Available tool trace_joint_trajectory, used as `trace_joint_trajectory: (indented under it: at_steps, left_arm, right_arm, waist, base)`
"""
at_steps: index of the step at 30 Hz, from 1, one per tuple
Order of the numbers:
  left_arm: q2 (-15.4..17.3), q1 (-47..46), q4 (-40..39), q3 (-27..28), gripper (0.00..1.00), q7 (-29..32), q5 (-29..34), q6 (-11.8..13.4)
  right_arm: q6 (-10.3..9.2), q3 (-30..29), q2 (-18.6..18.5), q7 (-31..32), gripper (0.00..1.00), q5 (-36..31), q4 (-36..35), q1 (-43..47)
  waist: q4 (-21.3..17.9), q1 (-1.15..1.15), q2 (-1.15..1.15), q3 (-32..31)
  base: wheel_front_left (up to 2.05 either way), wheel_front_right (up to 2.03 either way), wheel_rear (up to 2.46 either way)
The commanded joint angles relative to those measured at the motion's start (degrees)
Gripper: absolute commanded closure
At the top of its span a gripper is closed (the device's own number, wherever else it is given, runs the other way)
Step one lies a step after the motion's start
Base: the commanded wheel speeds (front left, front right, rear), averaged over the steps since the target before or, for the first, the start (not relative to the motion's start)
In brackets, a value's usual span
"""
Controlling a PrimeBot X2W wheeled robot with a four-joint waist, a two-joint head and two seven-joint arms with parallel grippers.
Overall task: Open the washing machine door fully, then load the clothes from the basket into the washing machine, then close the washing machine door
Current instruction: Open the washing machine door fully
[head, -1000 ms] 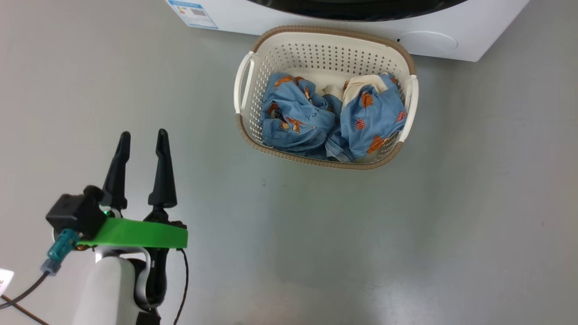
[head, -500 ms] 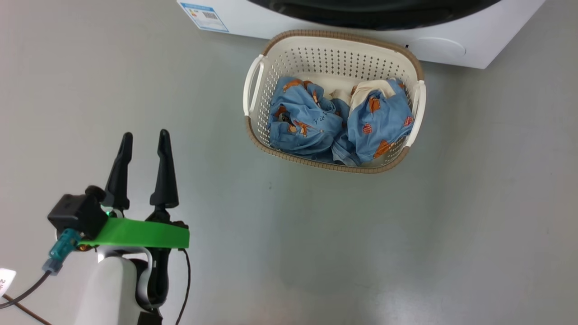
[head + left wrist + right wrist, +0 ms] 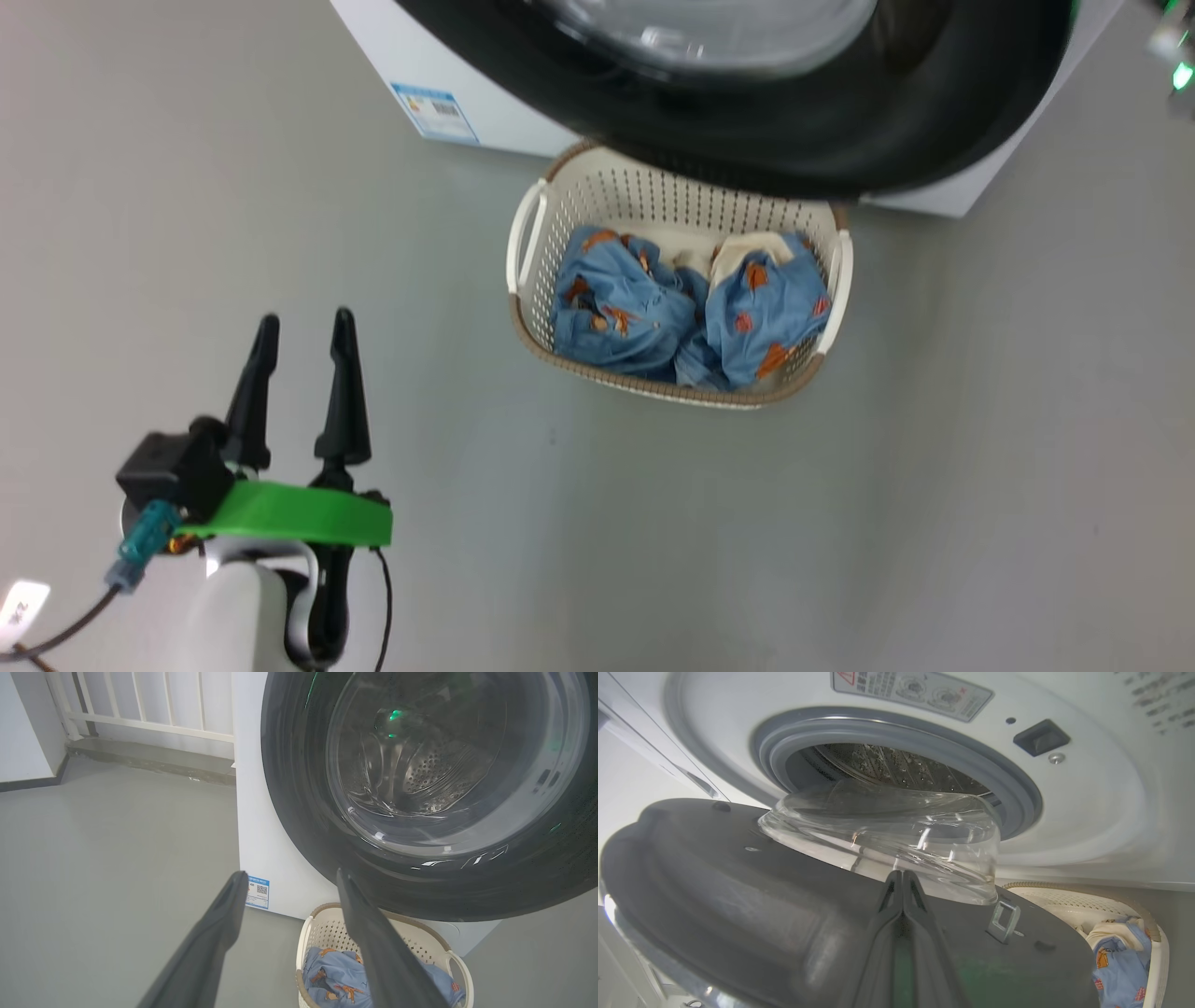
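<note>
Swung outward since half a second ago, the washing machine door (image 3: 747, 121) now overhangs the far rim of the basket (image 3: 653, 201) along the top of my head view, where it earlier sat back against the washing machine (image 3: 392, 47). My head camera has tilted as well, so the whole scene sits differently in frame.

The basket stands on the grey floor (image 3: 934, 467) at centre frame, just in front of the machine, with the clothes (image 3: 653, 317) bunched inside it. At lower left my left gripper (image 3: 306, 319) hovers over bare floor, well apart from the basket, its fingers spread wide with nothing between them.

In my right wrist view the right gripper (image 3: 902, 875) has both fingers pressed tight together along the door's dark inner face, tips at the foot of the glass bowl (image 3: 887, 830). Behind the bowl, at upper centre, the grey gasket (image 3: 1017, 788) and the steel drum (image 3: 896, 767) stand exposed.
</note>
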Motion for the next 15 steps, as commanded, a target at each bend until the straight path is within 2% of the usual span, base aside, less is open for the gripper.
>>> trace_joint_trajectory:
  at_steps: [1,15]
  left_arm:
    - [1.7,1.3,-0.8,2.1,0.00,-0.4,0.6,-0.1]
    - [2.2,6.0,0.0,3.9,0.00,-0.4,2.6,-0.1]
  right_arm:
    - [0.35,1.5,3.1,1.4,1.00,0.8,-2.5,2.4]
    - [0.35,2.0,3.7,4.0,1.00,4.1,-11.7,17.8]
  waist:
    - [0.5,0.01,0.00,-3.1]
    - [3.4,0.01,0.00,-11.2]
  base:
    - [0.00,0.00,0.00]
    - [0.00,0.00,0.00]
